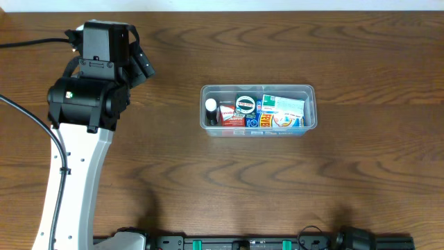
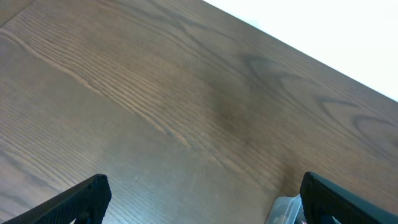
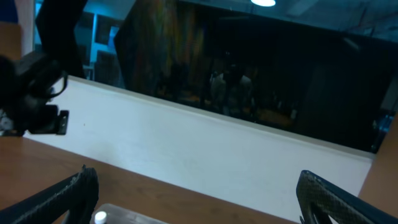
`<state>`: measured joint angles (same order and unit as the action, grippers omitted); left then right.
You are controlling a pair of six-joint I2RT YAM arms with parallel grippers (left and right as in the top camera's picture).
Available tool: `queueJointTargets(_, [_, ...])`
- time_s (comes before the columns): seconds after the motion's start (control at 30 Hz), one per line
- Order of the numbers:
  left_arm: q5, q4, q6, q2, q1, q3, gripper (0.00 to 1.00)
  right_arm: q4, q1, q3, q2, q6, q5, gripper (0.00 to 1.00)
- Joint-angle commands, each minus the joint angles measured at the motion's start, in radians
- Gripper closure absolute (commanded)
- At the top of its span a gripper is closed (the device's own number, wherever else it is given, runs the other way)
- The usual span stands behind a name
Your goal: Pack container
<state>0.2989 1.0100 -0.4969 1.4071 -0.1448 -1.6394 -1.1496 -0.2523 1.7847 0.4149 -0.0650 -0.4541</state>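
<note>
Middle of surface (image 1: 347,173), container (image 1: 258,107) lies long-ways left-right; left fingers (image 2: 81,202) off to its left, wide, empty, look nearer; right fingers (image 3: 62,196) wide too.

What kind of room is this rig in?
Probably an indoor lab or office: a wood-grain table with the left arm over it, and a dark glass pane showing a ceiling light.

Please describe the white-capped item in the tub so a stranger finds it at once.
On the wooden table sits one clear container. At its left end stands a small item with a round white cap; its neighbours are colourful printed packets.
</note>
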Motion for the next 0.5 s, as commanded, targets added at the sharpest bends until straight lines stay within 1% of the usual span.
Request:
queueJointTargets(0.0, [0.017,-0.002,0.006,0.011,0.004,-0.014,0.02,-0.049,0.015,-0.012,-0.005,-0.058,0.021,0.01])
queueJointTargets(0.1, [0.017,-0.001,0.007,0.011,0.004,-0.014,0.02,-0.089,0.055,-0.015,-0.005,-0.072,0.021,0.01])
queueJointTargets(0.2, [0.017,-0.001,0.007,0.011,0.004,-0.014,0.02,-0.1,0.132,-0.016,-0.005,-0.112,0.029,0.01])
queueJointTargets(0.3, [0.017,-0.001,0.006,0.011,0.004,-0.014,0.02,-0.139,0.231,-0.016,-0.005,-0.154,0.101,0.01])
queueJointTargets(0.37, [0.017,-0.001,0.006,0.011,0.004,-0.014,0.02,-0.168,0.297,-0.016,-0.005,-0.154,0.169,0.01])
queueJointTargets(0.47, [0.017,-0.001,0.006,0.011,0.004,-0.014,0.02,-0.2,0.359,-0.016,-0.005,-0.159,0.189,0.01])
